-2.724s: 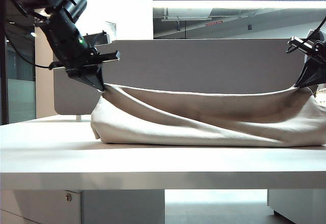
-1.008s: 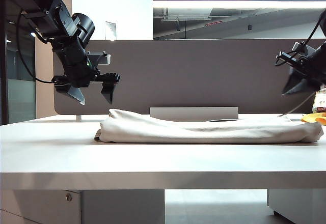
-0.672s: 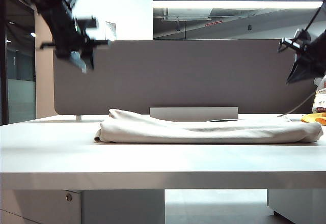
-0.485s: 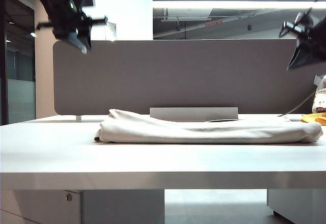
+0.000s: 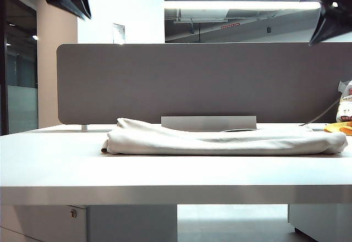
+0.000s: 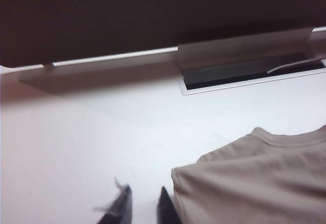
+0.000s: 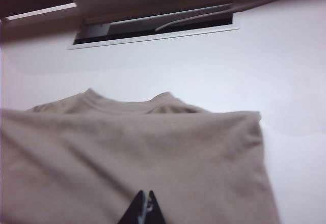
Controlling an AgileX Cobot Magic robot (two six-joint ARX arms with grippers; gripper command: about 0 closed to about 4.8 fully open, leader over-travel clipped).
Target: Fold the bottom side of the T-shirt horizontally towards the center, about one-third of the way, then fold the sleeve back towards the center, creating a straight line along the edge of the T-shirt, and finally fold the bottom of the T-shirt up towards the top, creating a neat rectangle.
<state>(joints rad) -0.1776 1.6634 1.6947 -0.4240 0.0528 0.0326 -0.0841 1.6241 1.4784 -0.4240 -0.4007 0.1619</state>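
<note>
The beige T-shirt (image 5: 220, 142) lies folded into a long, low bundle across the desk. Its collar (image 7: 125, 104) shows at the far edge, and I cannot pick out its bottom hem or its sleeves. My left gripper (image 5: 77, 3) hangs high above the bundle's left end. In the left wrist view its tips (image 6: 144, 189) stand a narrow gap apart with only bare desk between them, beside the T-shirt's (image 6: 254, 183) corner. My right gripper (image 5: 324, 27) is high at the right. Its tips (image 7: 145, 192) are pressed together and hold nothing, above the T-shirt (image 7: 132, 142).
A grey partition (image 5: 203, 82) closes off the back of the desk. A cable slot (image 6: 244, 74) (image 7: 153, 28) with a cable lies in front of it. A small yellow object (image 5: 338, 127) and a packet (image 5: 345, 107) sit at the far right by the shirt's end.
The shirt, held raised by both grippers at first, now lies on the desk. Both grippers have climbed away from it. The left jaws went from wide to a narrow gap.
</note>
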